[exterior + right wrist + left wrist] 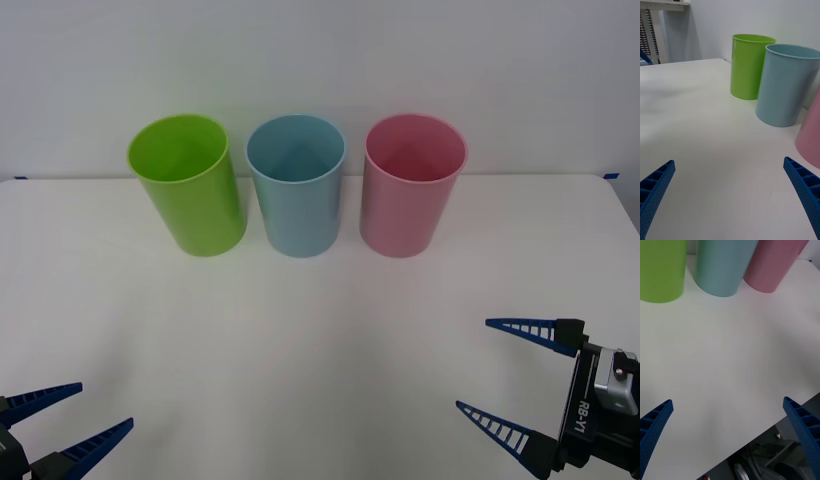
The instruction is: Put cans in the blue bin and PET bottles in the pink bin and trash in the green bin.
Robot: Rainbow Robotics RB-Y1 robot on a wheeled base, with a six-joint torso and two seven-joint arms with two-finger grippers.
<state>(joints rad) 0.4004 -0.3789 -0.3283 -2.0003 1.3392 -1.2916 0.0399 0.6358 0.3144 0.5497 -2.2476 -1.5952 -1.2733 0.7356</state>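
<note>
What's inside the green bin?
From the front, the green bin stands upright at the robot's left end of the row, mouth open. Its inner wall shows, and nothing can be seen inside. The bottom is hidden by the near wall, so something small could lie there.

The light is bright and even, coming from above, so the white worktop (320, 330) looks almost washed out and shadows are soft — only a pale grey shade lies at the foot of the green bin (188, 186), the blue bin (297, 188) and the pink bin (410, 188). In the right wrist view a faint shadow band crosses the far worktop. The bin walls show gentle sheen, no hard glare.
</note>
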